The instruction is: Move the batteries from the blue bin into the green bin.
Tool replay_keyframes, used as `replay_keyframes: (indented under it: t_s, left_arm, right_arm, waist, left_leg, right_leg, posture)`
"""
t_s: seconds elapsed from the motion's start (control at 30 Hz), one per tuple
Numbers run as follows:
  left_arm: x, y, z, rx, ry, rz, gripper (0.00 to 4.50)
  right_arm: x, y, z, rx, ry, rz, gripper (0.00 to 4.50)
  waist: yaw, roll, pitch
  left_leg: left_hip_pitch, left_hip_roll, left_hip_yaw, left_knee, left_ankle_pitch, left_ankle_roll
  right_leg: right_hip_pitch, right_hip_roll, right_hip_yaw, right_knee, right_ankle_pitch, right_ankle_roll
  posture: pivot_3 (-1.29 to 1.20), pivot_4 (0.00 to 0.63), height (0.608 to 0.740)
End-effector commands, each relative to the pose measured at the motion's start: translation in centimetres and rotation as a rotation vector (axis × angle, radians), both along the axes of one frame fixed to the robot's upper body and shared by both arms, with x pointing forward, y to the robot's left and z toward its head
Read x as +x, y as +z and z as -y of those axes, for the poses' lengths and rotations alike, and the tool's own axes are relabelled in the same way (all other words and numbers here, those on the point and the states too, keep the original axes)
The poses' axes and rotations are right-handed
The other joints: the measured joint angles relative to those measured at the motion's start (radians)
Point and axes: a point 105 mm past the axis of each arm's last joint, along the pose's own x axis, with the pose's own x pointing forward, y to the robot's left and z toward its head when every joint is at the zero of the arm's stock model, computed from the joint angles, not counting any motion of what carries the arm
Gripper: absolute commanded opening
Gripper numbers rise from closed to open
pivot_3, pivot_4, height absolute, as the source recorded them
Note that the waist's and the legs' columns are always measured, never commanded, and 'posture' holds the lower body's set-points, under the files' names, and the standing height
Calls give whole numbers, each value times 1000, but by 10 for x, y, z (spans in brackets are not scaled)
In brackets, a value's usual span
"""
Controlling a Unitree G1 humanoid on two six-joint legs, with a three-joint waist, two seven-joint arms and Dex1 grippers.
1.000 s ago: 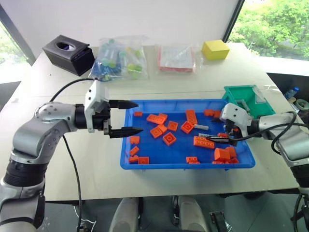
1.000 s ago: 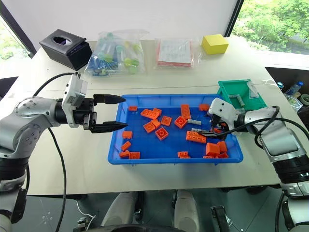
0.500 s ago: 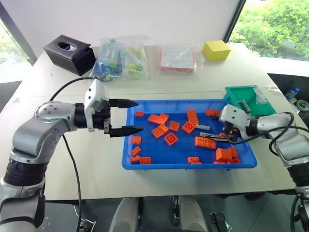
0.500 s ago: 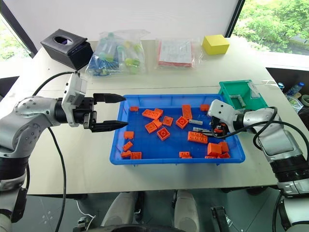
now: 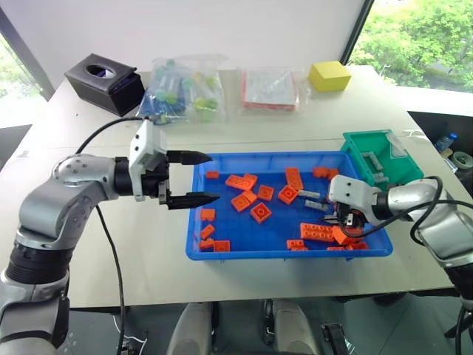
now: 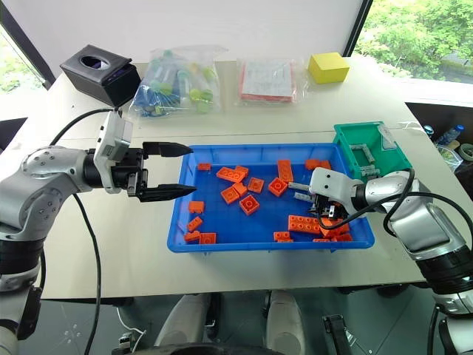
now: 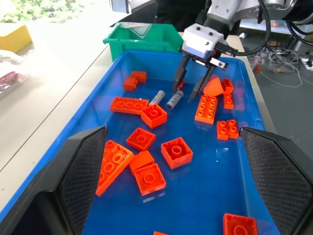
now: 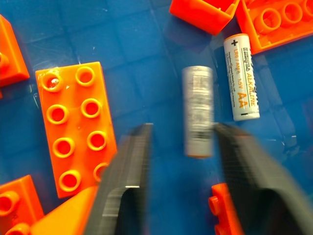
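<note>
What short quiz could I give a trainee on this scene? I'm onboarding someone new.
1. True or false: the left gripper holds a battery.
2. How many batteries can be seen in the blue bin?
3. What lies between the right gripper's fingers? A an orange brick; B a battery; C the yellow block.
Key: 1 false, its fingers are apart and empty; 2 two; 3 B.
</note>
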Motion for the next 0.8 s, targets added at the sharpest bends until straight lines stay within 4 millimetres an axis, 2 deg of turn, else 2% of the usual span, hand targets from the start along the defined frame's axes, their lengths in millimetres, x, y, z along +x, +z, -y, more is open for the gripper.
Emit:
replay_keyframes:
  t_s: [0.03, 0.27, 0.37, 0.43, 0.5, 0.6, 0.63, 0.73, 0.8]
  left_arm:
    - [-1, 9, -1, -9, -2, 52, 4500]
    - [1, 11, -2, -12, 3, 59, 4500]
    - [1, 10, -3, -11, 4, 57, 4500]
    - [0, 10, -3, -10, 5, 57, 4500]
    - [0, 9, -3, -10, 6, 56, 4500]
    - [0, 9, -4, -9, 5, 54, 4500]
    - [0, 8, -4, -9, 4, 52, 4500]
    - [-1, 8, -4, -9, 1, 49, 4500]
    - [-1, 7, -3, -10, -2, 47, 4500]
  right_arm:
    - [3, 8, -3, 25, -12, 30, 79]
    - [7, 10, -5, 78, -39, 21, 81]
    - [9, 28, -10, 161, -71, 31, 81]
    - [14, 52, -9, 226, -112, 71, 81]
    - [24, 82, 7, 263, -195, 156, 81]
    - [35, 109, 40, 256, -326, 254, 81]
    - [37, 116, 56, 241, -387, 284, 81]
    - [39, 118, 98, 157, -530, 325, 81]
    - [39, 114, 115, 123, -591, 330, 81]
  waist:
    - [0, 0, 0]
    - [0, 0, 0]
    - [0, 0, 0]
    - [-1, 0, 0]
    - [-1, 1, 0]
    - [3, 1, 0]
    - [6, 0, 0]
    - [11, 0, 0]
    - [9, 0, 0]
  left_leg:
    - [0, 0, 0, 0, 0, 0]
    - [0, 0, 0, 0, 0, 0]
    - [0, 0, 0, 0, 0, 0]
    - [0, 0, 0, 0, 0, 0]
    - [0, 0, 0, 0, 0, 0]
    - [-1, 0, 1, 0, 0, 0]
    - [-1, 0, 0, 0, 0, 0]
    - [-2, -1, 1, 0, 0, 0]
    - [-2, -1, 2, 0, 0, 1]
  right_leg:
    - [0, 0, 0, 0, 0, 0]
    - [0, 0, 0, 0, 0, 0]
    - [0, 0, 0, 0, 0, 0]
    - [0, 0, 0, 0, 0, 0]
    - [-1, 0, 0, 0, 0, 0]
    - [-1, 0, 1, 0, 0, 0]
    - [-1, 0, 0, 0, 0, 0]
    - [-1, 0, 0, -1, -1, -3]
    - [-1, -1, 1, -1, -1, -3]
  posture:
    - [0, 150, 692]
    - [0, 150, 692]
    - [0, 150, 692]
    - [0, 150, 692]
    - [0, 150, 692]
    - [0, 150, 692]
    - [0, 150, 692]
    - [0, 150, 692]
    - [0, 150, 692]
